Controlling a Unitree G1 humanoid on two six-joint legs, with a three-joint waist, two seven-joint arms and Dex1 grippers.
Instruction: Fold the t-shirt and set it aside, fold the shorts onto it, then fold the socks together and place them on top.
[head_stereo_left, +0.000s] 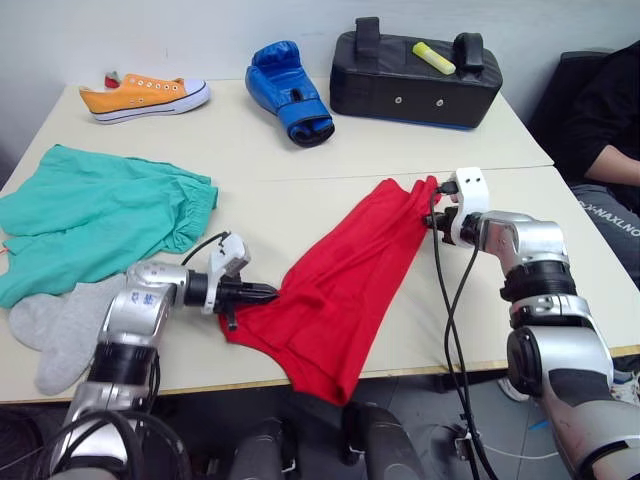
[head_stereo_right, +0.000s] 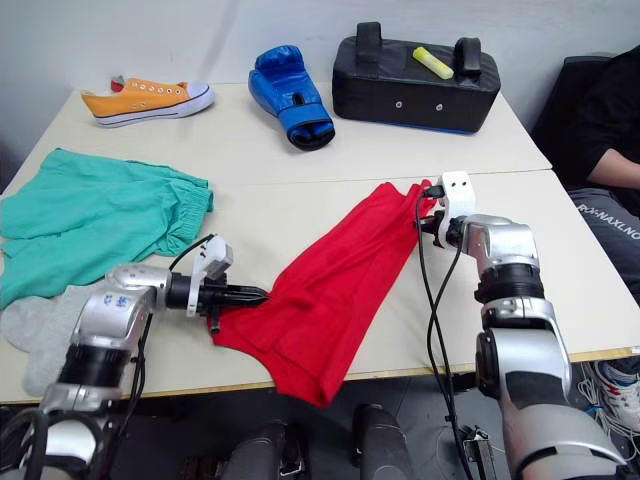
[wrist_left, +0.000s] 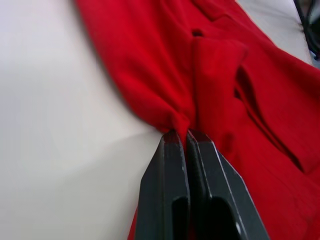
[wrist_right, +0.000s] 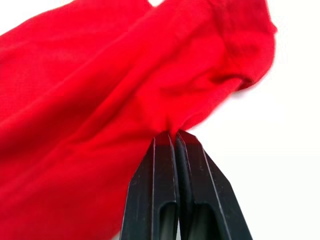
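T-shirt (head_stereo_left: 335, 290) lies stretched diagonally mid-table, left gripper (wrist_left: 186, 134) and right gripper (wrist_right: 172, 133) both pinched tight on opposite edges. I'd keep it taut and fold evenly.

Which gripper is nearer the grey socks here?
Left. The left gripper, shut on the t-shirt at its near-left edge, is just right of the socks. The right gripper pinches the shirt's far end, across the garment.

Silver jointed arms are seen, each ending in a white wrist block, black cables and black-fingered hand (head_stereo_left: 262, 292).
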